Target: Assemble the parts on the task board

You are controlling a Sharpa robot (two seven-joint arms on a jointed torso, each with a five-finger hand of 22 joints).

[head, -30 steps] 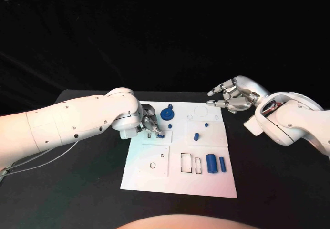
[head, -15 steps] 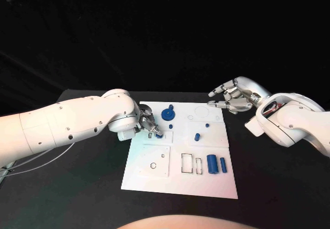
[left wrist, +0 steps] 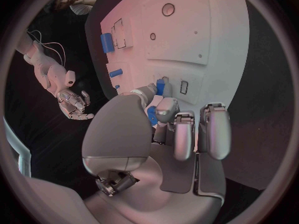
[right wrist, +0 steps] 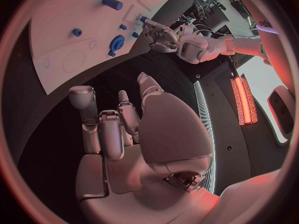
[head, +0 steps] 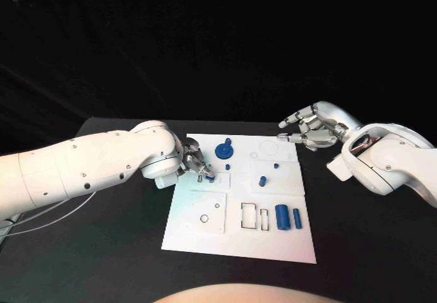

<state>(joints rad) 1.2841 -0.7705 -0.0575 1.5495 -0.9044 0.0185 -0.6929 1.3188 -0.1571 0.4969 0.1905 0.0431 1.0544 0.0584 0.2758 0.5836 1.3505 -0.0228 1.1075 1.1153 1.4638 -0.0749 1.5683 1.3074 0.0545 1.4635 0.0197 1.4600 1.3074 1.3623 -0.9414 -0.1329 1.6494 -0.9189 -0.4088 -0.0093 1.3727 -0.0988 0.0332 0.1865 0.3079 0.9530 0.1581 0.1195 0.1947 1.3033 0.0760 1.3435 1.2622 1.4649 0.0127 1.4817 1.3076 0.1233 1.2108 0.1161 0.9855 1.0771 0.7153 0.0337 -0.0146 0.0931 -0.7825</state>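
The white task board (head: 239, 237) lies mid-table. My left hand (head: 194, 165) is over the board's left far part and pinches a small blue part (head: 210, 178) above the board beside a small slot; the left wrist view shows that part (left wrist: 160, 87) between my fingertips. My right hand (head: 308, 131) hovers past the board's far right corner, fingers loosely apart and holding nothing. On the board are a blue gear-like part (head: 223, 151), a short blue piece (head: 261, 181) and two blue cylinders (head: 288, 218).
Two small blue pegs (head: 273, 166) stand on the board's middle. Rectangular slots (head: 252, 216) lie left of the cylinders, and a round hole (head: 203, 218) is on the near left plate. Black table (head: 109, 252) surrounds the board.
My left arm has swung slightly outward and the hand has turned a little while staying on the blue part. The right hand has hardly moved.
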